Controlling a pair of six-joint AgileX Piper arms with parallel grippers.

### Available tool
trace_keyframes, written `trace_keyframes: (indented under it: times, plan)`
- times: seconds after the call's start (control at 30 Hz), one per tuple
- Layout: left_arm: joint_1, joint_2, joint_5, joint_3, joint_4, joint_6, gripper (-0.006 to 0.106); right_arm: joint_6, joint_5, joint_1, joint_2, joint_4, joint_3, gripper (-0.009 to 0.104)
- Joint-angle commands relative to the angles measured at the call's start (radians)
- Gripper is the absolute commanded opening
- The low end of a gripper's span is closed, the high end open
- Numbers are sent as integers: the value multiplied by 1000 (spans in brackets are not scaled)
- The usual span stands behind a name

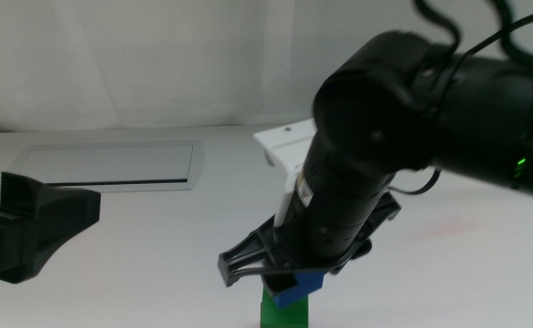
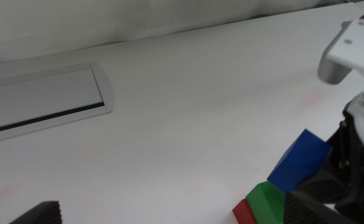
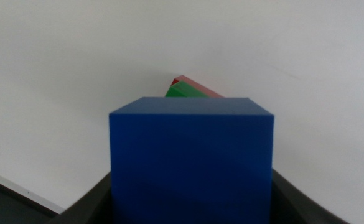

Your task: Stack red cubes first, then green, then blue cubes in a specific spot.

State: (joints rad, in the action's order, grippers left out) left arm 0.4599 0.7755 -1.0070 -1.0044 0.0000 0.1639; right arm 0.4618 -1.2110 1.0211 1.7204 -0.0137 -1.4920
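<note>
Right gripper (image 1: 289, 278) angled down, clamping blue cube (image 1: 298, 284)

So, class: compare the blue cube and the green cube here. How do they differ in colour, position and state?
The blue cube is deep blue and the green cube is green. The blue cube is gripped by the right gripper and tilted above the stack, while the green cube sits free on the red cube. The left gripper waits aside. Both look like plain matte cubes of similar size.
</note>
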Motion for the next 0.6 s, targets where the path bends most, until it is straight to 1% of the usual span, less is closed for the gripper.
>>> trace_keyframes:
  times: [0.0,0.33,0.47,0.57]
  plan:
    - [-2,-4,-1,2,-15,1,89,54,-44,17,11,25,-12,-3]
    - [-2,-4,1,2,-15,1,89,235,-60,18,12,21,-12,-3]
    - [-2,-4,1,2,-15,1,89,278,-64,18,13,14,-10,-3]
    - [-2,-4,1,2,-15,1,89,307,-95,18,24,14,-10,-3]
